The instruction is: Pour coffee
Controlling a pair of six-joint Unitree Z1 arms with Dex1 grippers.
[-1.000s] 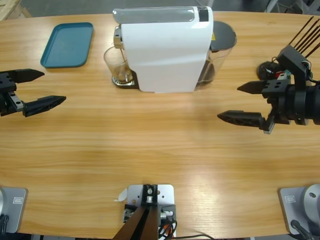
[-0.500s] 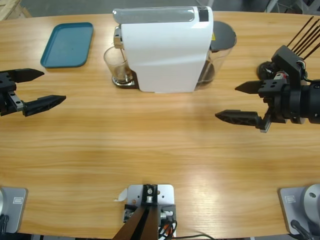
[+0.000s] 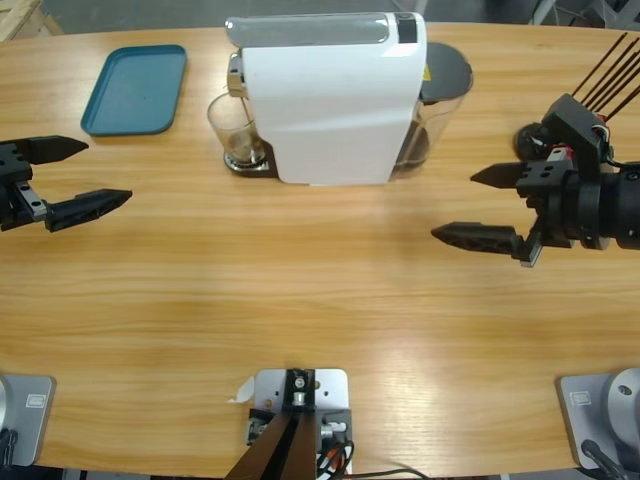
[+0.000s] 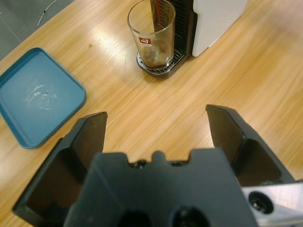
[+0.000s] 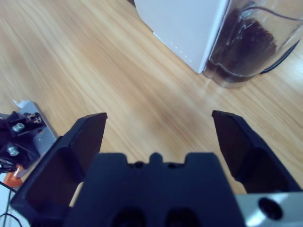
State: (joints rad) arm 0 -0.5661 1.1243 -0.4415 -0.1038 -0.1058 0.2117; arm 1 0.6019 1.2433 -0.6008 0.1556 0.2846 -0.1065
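A clear glass tumbler (image 3: pixel 235 130) (image 4: pixel 151 33) stands on the drip grate under the spout of the white coffee machine (image 3: pixel 325 100) (image 4: pixel 215 16). A little dark coffee (image 3: pixel 244 156) (image 4: pixel 153 57) lies at its bottom. My left gripper (image 3: pixel 108 173) (image 4: pixel 156 113) hovers open at the table's left edge, well short of the glass, with nothing in it. On the right side of the table my right gripper (image 3: pixel 453 206) (image 5: pixel 158 116) is open and empty, pointing toward the machine's right end.
A teal tray (image 3: pixel 135 88) (image 4: pixel 38 94) lies at the back left. The machine's clear water tank (image 3: pixel 440 110) (image 5: pixel 248 45) sits on its right. A dark holder with thin sticks (image 3: pixel 535 135) stands at the far right, behind the right arm.
My right gripper has shifted slightly down. The left gripper, glass and machine have not moved.
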